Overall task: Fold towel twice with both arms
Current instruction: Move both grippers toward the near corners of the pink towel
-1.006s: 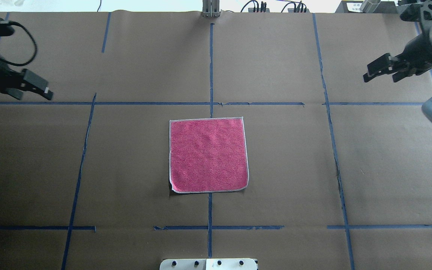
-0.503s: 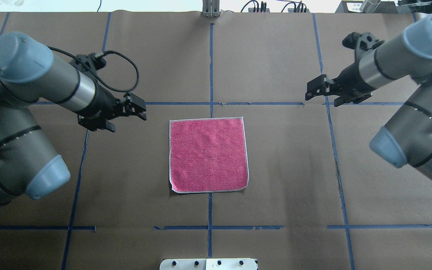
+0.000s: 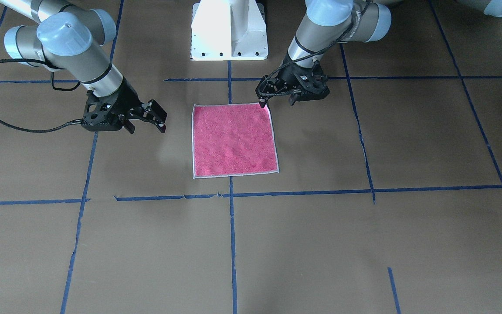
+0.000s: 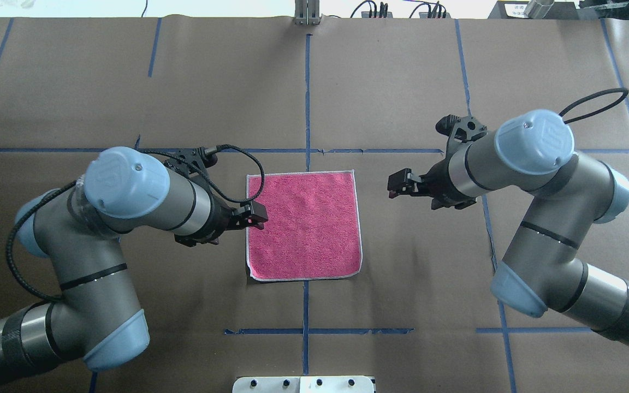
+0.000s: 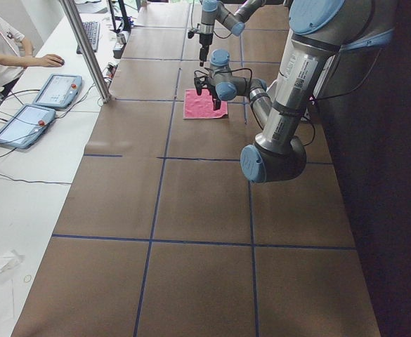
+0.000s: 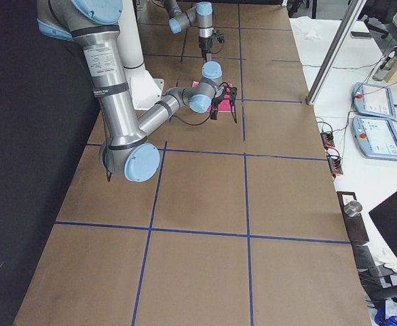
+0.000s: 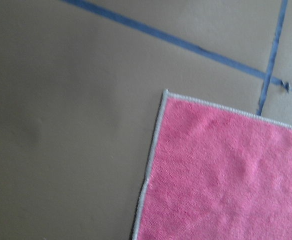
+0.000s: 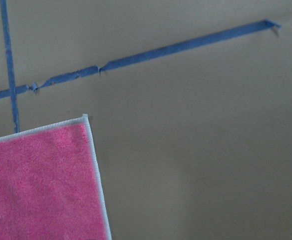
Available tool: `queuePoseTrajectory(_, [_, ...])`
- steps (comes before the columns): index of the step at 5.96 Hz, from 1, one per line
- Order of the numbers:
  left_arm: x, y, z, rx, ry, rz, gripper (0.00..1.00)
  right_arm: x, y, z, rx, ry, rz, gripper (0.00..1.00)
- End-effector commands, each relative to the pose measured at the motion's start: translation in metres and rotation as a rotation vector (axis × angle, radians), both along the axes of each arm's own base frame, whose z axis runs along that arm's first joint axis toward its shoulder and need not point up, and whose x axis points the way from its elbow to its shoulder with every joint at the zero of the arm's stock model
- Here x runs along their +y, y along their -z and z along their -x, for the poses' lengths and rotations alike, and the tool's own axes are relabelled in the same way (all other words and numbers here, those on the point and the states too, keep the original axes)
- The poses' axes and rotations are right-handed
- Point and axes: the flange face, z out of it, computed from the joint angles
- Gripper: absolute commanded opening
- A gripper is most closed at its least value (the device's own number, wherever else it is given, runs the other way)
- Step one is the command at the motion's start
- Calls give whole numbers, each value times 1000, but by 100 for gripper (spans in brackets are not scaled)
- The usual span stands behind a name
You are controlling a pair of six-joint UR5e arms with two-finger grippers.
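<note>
Found the left gripper [image 4: 255, 216] with jaws apart and empty, hanging at the left edge of the towel [image 4: 303, 226]. Saw, in the front-facing view, one fingertip [image 3: 262, 104] right by the near-left corner, the one toward the robot's base. Could tell it was not touching the cloth but well above it. Found the right gripper [image 4: 396, 185] parted and empty too, out beyond the towel's right edge, with a strip of bare table [image 4: 429, 262] between.

Noted the towel flat and unfolded, pink face up, at the middle of the table, astride the blue tape line [image 4: 306, 82]. Noted also the near-left corner slightly lifted, with a dark sliver showing beneath.

Judged the step in hand to be the approach for the first fold, with nothing gripped yet. Judged it best to bring the right gripper in to the matching near-right corner before closing either side. Thought it wise to come down straight, slip one finger under the stitched edging and pinch the cloth alone, not the brown paper below. Wanted both sets of jaws closed together, a low lift, then a level carry at equal pace, to land the near edge square on the far one. Feared that a sideways nudge on the way down would bunch or skew the towel.
</note>
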Motion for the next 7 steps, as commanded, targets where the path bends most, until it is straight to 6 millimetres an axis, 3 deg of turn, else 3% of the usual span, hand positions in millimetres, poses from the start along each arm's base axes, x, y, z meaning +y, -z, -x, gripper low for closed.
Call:
queuePoseTrajectory(1, [23,-5,-22,-17,-24,-5,88,33,8,27,-16,16,17,98])
queuePoseTrajectory(2, [26,-6,-25,-17,-22,13,86,48,6,41,-11,7,67,96])
queuePoseTrajectory(3, [27,-6,-25,-17,-22,13,86,75,16,67,-23,-41,144,93])
queuePoseTrajectory(4, [27,-6,-25,-17,-22,13,86,85,33,89,35,-67,159,93])
queuePoseTrajectory(5, [27,-4,-24,-12,-21,12,86,96,38,102,82,-61,165,91])
queuePoseTrajectory(7, [28,2,-18,3,-18,8,86,110,28,113,105,-46,164,87])
